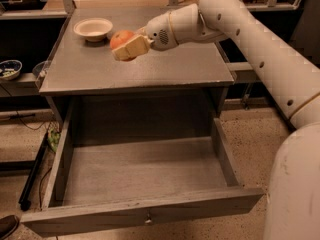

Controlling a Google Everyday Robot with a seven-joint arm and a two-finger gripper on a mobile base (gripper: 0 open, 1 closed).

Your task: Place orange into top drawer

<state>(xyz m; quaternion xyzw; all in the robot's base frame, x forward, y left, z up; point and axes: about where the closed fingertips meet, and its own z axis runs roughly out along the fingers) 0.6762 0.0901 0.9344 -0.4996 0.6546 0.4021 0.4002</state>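
The orange (120, 38), a small round orange-red fruit, is held in my gripper (125, 47) above the left part of the grey tabletop (165, 66). The cream fingers (132, 48) are shut on it and cover its lower right side. The white arm reaches in from the right. The top drawer (145, 174) stands pulled fully open below the tabletop, wide, shallow and empty, with a small round metal knob (148, 217) at the middle of its front panel. The orange is above the table, behind the drawer's opening.
A cream bowl (93, 28) stands on the tabletop's back left, just left of the orange. A small dish (9, 69) sits on a low shelf at the far left. Cables run down the floor at left. My own white body fills the right edge.
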